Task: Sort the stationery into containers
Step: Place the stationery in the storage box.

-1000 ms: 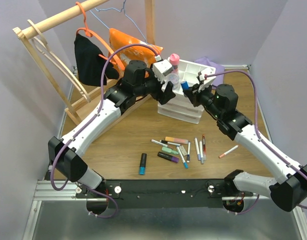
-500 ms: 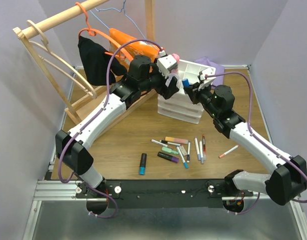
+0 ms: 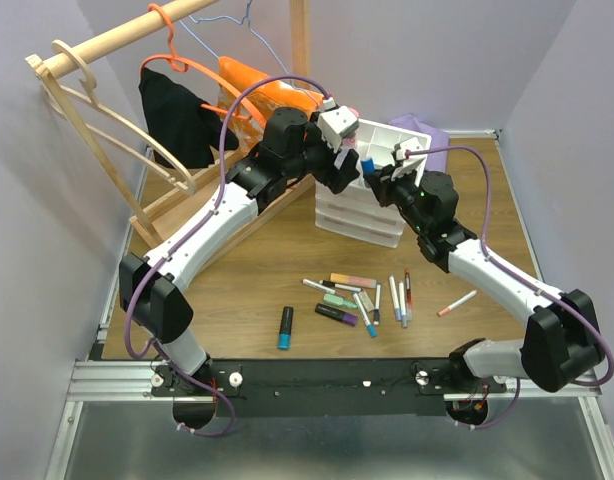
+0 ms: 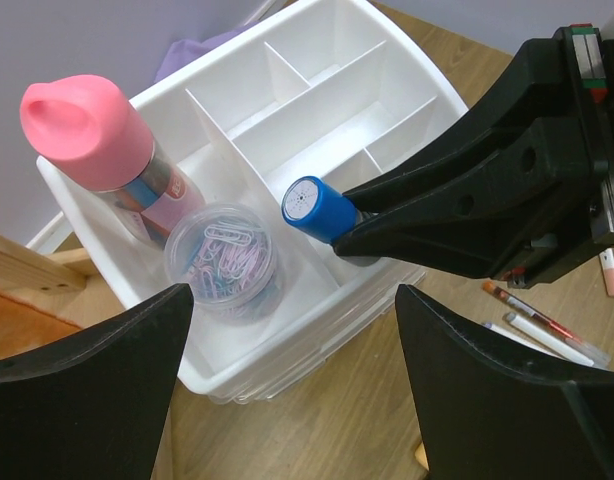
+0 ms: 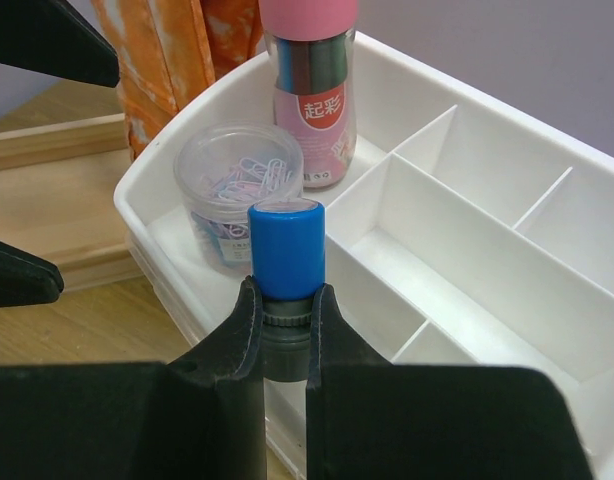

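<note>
Now I'm spreading my left gripper (image 4: 292,325) wide and holding it near the blue-capped bottle; the pink-capped one is already sitting sorted in the tray's (image 4: 287,362) end compartment, while my right gripper (image 5: 284,300) is pinching the blue-capped bottle (image 5: 285,250) above the neighbouring slot.

Divided tray (image 4: 337,110) of smooth, glossy white plastic; tub of paper clips (image 4: 222,262) of clear glossy plastic; pink-capped bottle (image 4: 87,130) with matt cap and shiny printed label; blue-capped bottle (image 5: 285,248) with smooth satin plastic cap; table (image 3: 257,270) of wood-grain finish.
</note>
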